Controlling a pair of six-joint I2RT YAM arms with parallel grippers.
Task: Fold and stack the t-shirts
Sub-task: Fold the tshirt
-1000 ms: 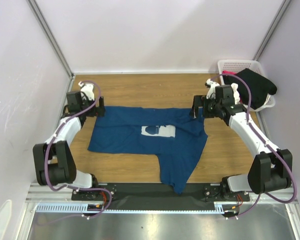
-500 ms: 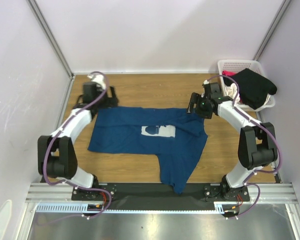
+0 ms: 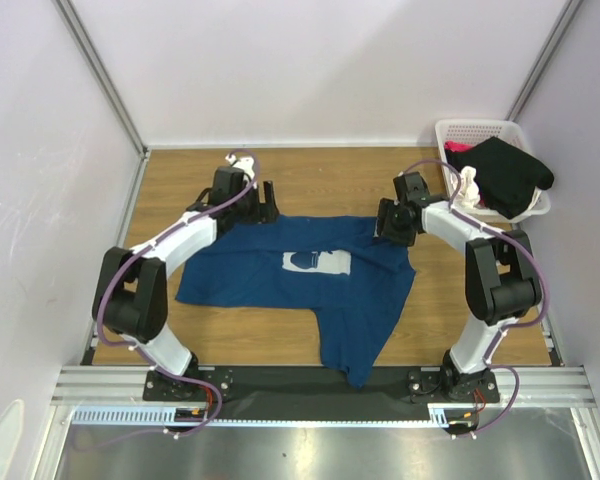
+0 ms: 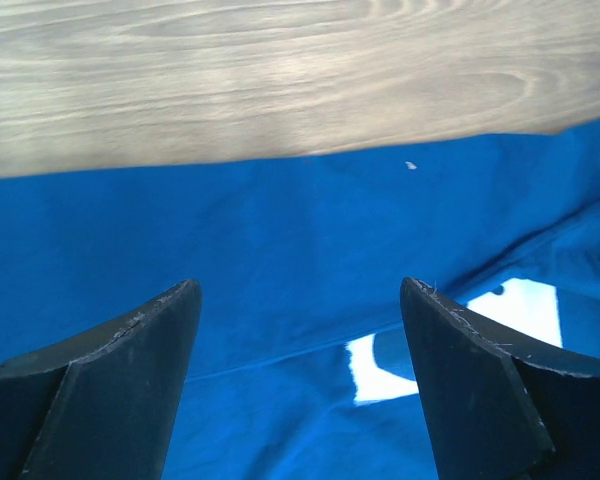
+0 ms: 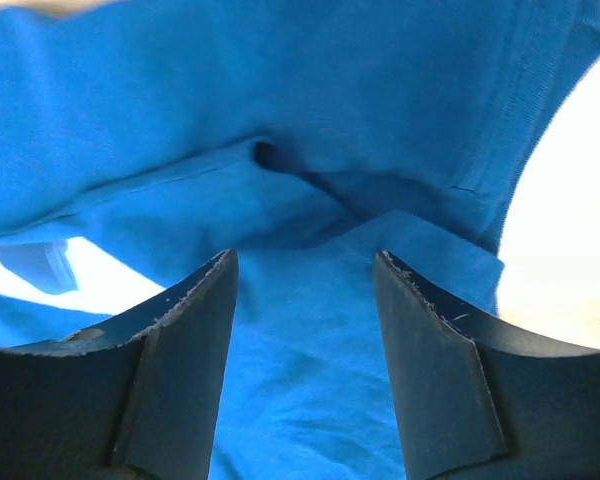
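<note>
Plainly, the soft dark blue cloth t-shirt [image 3: 300, 270] lies spread on the wooden table [image 3: 310, 175]; left gripper [image 4: 298, 288] and right gripper [image 5: 302, 256] hover agape, empty, over its far edge; it should drape limply, so pinch the corners.

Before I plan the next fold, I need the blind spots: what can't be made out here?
Top external: the black t-shirt covers the basket's contents; only pink and white scraps show.
Left wrist: the white print is cut off by the left gripper's finger.
Right wrist: glare washes out the table beyond the dark blue t-shirt; right gripper's contact with cloth unclear.
</note>
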